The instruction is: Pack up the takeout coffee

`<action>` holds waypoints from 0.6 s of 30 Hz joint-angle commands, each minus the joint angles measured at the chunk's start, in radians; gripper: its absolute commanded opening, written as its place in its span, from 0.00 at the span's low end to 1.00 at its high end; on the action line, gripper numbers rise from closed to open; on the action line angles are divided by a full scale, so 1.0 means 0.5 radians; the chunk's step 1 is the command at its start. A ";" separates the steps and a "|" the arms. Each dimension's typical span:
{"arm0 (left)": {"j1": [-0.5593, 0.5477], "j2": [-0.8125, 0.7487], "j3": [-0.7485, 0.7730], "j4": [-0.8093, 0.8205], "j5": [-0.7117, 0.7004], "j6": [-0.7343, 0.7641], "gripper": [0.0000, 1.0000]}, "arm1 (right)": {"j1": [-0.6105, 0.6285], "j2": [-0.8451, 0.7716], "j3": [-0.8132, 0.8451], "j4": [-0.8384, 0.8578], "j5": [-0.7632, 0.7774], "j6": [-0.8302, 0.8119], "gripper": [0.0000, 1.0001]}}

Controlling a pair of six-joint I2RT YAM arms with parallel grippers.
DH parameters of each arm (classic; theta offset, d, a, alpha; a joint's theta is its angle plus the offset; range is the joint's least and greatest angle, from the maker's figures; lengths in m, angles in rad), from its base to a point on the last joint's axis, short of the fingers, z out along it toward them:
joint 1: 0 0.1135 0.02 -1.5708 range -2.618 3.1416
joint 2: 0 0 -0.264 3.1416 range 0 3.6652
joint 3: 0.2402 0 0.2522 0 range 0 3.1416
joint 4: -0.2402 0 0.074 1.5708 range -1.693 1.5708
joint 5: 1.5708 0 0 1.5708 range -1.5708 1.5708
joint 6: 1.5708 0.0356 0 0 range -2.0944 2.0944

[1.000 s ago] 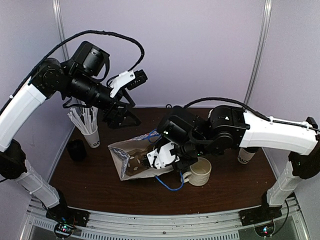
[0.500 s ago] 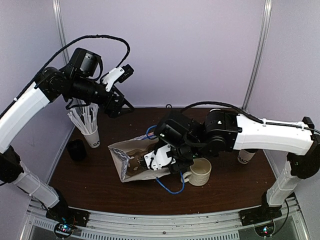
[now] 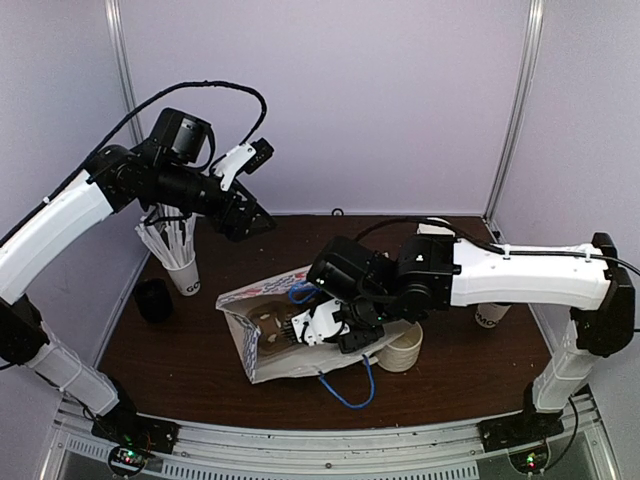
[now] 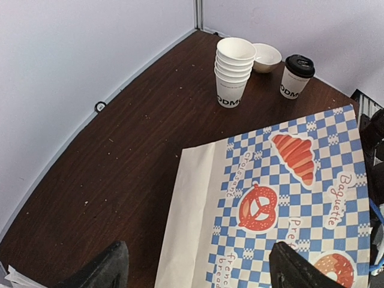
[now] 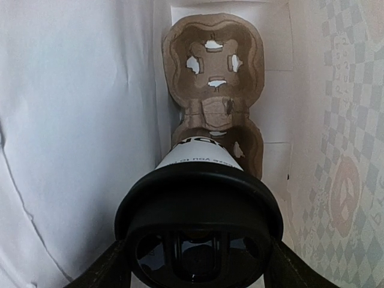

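A takeout coffee [image 5: 198, 207], white with a black lid, lies lengthwise between my right gripper's fingers [image 5: 108, 267]. The right gripper [image 5: 198, 264] is shut on it, deep inside the paper bag [image 3: 262, 352]. The cup's base points at the near pocket of a brown cardboard cup carrier [image 5: 213, 57] at the bag's bottom. A second lidded takeout coffee [image 4: 296, 75] stands on the table at the far right. My left gripper [image 4: 201, 273] hangs open above the checked bag [image 4: 288, 198], holding nothing. From above, the left gripper [image 3: 252, 222] is high over the table's back left.
A stack of lidless white cups [image 4: 234, 72] and a small white bowl [image 4: 266, 56] stand beside the second coffee. A ceramic mug [image 3: 400, 350] sits right of the bag, under the right arm. At the left stand a cup of straws [image 3: 180, 268] and a black object [image 3: 152, 299].
The right gripper has pushed deeper down into the bag with the cup, and the bag has shifted toward the front. The left arm swung a little and its gripper stayed open.
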 commanded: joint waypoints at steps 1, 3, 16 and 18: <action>0.017 0.040 -0.036 0.140 0.110 0.000 0.85 | -0.014 0.038 -0.028 0.189 0.176 -0.029 0.59; 0.017 0.054 -0.053 0.149 0.124 0.008 0.85 | -0.030 0.048 -0.029 0.238 0.214 -0.035 0.59; 0.023 0.085 -0.105 0.189 0.273 0.031 0.85 | -0.105 0.123 -0.084 0.418 0.275 -0.072 0.59; 0.023 0.089 -0.102 0.191 0.287 0.031 0.84 | -0.102 0.115 -0.066 0.372 0.245 -0.044 0.59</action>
